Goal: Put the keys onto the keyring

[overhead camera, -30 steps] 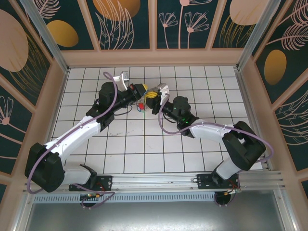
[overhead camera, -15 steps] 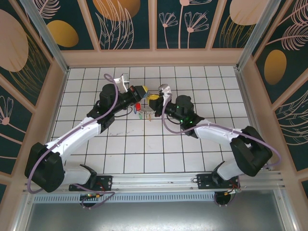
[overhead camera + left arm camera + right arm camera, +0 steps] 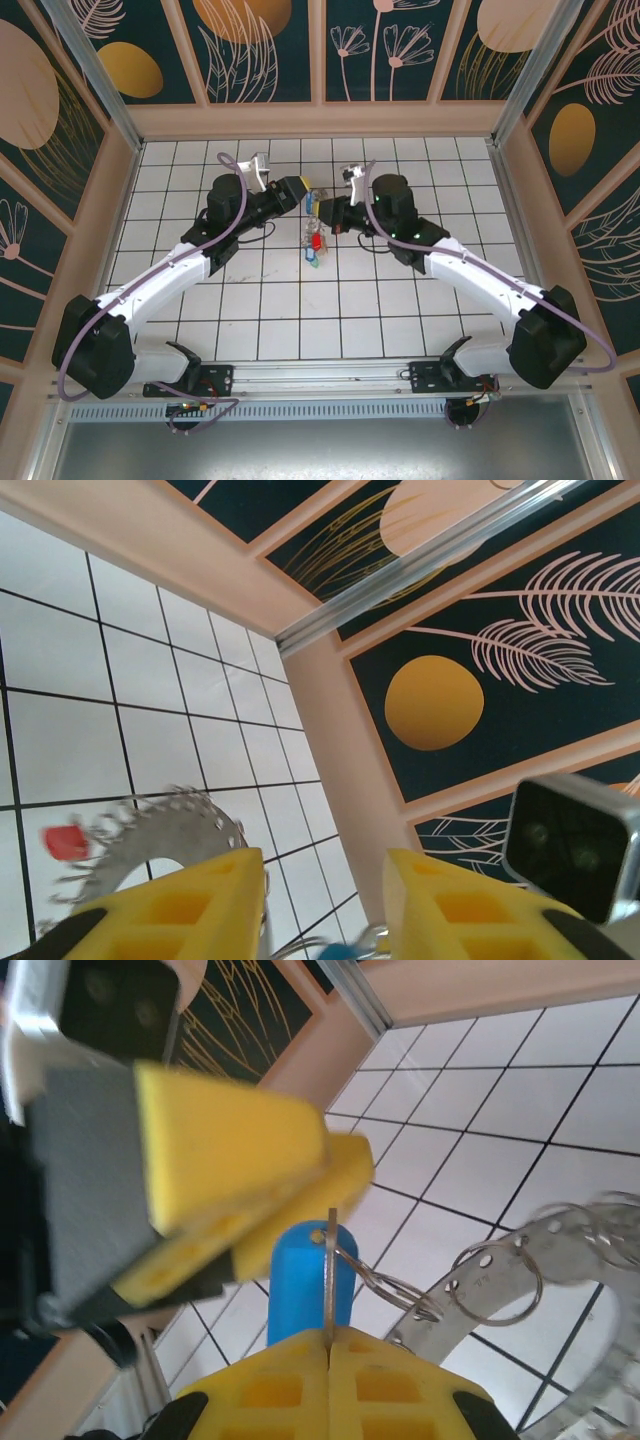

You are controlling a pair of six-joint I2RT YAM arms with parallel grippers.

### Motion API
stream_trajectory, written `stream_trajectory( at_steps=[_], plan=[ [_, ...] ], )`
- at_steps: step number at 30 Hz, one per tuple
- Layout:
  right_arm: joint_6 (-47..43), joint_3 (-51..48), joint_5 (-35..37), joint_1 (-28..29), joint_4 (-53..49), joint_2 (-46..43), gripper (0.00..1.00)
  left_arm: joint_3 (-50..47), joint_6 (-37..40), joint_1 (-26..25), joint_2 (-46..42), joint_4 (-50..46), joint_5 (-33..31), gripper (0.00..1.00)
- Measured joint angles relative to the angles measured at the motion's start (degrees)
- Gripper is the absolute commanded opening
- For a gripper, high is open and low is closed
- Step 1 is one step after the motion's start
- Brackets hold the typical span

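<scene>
Between the two arms, over the middle of the tiled floor (image 3: 400, 300), the keyring (image 3: 555, 1232) hangs as a grey perforated band, joined by small wire links (image 3: 385, 1285) to a blue key (image 3: 300, 1280). In the top view the keys (image 3: 314, 243) dangle beneath as a small coloured bunch. The right gripper (image 3: 330, 1345) has its yellow fingers pressed together on the blue key's thin metal blade, so it carries the whole bunch. The left gripper (image 3: 325, 905), clamped at the bunch a moment ago, has just let go. Its fingers now stand partly apart with nothing between them, and the ring (image 3: 175, 830) and a blurred red key head (image 3: 65, 840) lie beyond them. The right arm has also turned its gripper, which stays near the middle. This looks like a handover that frees the left gripper to regrip. Whether every key is threaded on, I cannot tell.
</scene>
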Motion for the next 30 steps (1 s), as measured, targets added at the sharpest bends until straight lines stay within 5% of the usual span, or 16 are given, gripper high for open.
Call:
stream_trajectory(
  at_steps=[8, 14, 22, 30],
  plan=[
    [13.3, 12.0, -2.7, -2.9, -15.8, 1.7, 0.0, 1.8, 5.1, 0.5, 0.0, -1.3, -0.5, 0.49],
    [13.7, 22.2, -6.6, -5.4, -30.7, 6.3, 0.0, 2.7, 13.6, 2.3, -2.0, -2.9, -4.8, 0.54],
    [0.1, 35.4, -5.2, -5.6, -49.8, 10.9, 0.0, 2.7, 27.2, 2.6, -3.7, -5.0, -12.4, 0.55],
    [-26.7, 42.5, 16.9, 1.0, -65.3, 13.9, 0.0, 2.4, 36.7, 2.6, -3.7, -7.4, -22.4, 0.56]
  ],
)
